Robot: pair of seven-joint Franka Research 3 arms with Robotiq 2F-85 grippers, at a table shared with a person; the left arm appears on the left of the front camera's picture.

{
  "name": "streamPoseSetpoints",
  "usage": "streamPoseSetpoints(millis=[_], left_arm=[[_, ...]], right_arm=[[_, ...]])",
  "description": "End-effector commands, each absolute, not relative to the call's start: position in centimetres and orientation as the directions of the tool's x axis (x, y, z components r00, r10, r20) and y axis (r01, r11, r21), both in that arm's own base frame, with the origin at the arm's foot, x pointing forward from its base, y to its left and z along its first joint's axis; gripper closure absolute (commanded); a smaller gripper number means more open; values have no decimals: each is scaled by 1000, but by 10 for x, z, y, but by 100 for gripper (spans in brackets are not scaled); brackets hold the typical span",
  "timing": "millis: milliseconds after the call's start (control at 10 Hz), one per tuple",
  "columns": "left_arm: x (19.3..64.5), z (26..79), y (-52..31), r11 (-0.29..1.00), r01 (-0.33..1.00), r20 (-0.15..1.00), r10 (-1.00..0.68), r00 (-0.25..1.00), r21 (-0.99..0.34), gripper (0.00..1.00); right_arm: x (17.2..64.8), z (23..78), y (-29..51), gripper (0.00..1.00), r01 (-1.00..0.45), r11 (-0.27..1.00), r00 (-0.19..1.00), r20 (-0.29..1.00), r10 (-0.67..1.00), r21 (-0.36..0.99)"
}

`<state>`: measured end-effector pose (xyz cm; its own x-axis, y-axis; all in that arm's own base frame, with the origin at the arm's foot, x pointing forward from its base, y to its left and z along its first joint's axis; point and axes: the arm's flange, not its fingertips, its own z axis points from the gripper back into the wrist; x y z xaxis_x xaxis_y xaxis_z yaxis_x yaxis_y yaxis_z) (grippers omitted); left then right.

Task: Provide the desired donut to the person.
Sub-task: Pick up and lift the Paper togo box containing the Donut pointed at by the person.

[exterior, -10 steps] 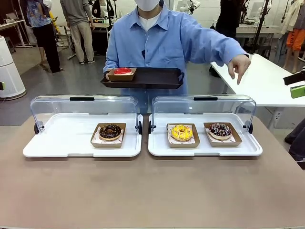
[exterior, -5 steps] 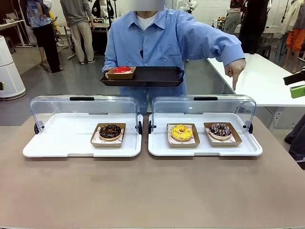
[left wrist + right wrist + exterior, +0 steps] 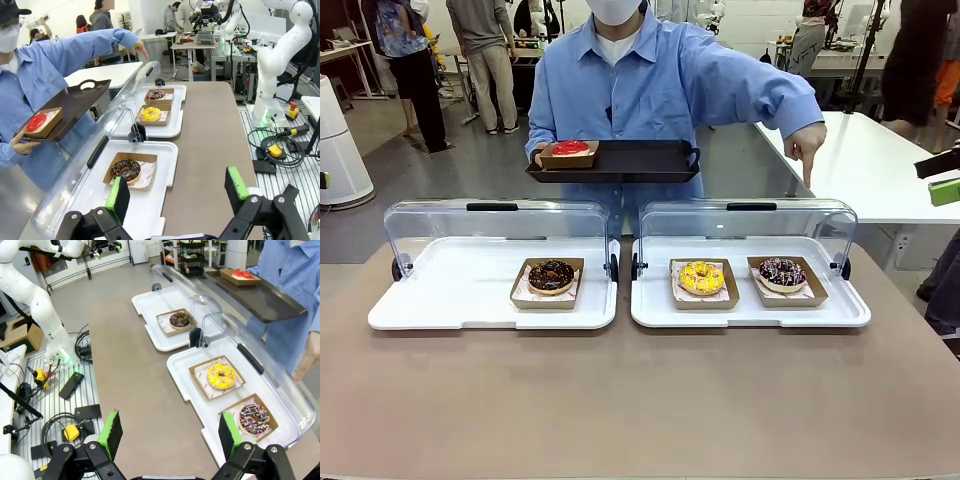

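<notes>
The person's hand (image 3: 807, 147) pointed at the sprinkled donut (image 3: 782, 271), tray (image 3: 650, 158) held ready for it, I judged; left gripper (image 3: 177, 192) and right gripper (image 3: 170, 432) stood open.

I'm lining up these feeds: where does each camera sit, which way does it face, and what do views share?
Front: robot's side, facing across the table at the person holding a black tray, hand pointing down.
Left wrist: table's left end, looking along it; open left gripper below, right arm beyond.
Right wrist: table's right end, looking along it; open right gripper below, left arm beyond.
Shared: all show the yellow donut.
</notes>
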<state>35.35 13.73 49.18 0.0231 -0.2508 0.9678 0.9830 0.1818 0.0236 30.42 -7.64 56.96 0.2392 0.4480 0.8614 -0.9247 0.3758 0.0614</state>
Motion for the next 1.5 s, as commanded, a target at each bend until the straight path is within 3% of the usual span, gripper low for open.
streamPoseSetpoints(millis=[0, 300, 400, 600, 1000, 1400], left_arm=[[354, 490, 138, 197, 980, 968, -251, 26, 25, 0], [354, 490, 138, 197, 980, 968, -251, 26, 25, 0], [354, 490, 138, 197, 980, 968, -251, 26, 25, 0], [354, 490, 138, 197, 980, 968, -251, 26, 25, 0], [354, 490, 138, 197, 980, 968, -251, 26, 25, 0], [354, 490, 138, 197, 980, 968, -251, 26, 25, 0]], right_arm=[[306, 569, -75, 0, -929, 366, 219, 877, 427, 54], [304, 570, -76, 0, -925, 376, 239, 861, 448, 61], [308, 572, -73, 0, -939, 344, 219, 813, 540, 24], [326, 578, -60, 0, -967, 251, 223, 609, 761, 41], [364, 553, -21, 0, -994, 73, 53, 226, 973, -82], [404, 501, 0, 0, -982, 62, 21, 228, 973, -176]])
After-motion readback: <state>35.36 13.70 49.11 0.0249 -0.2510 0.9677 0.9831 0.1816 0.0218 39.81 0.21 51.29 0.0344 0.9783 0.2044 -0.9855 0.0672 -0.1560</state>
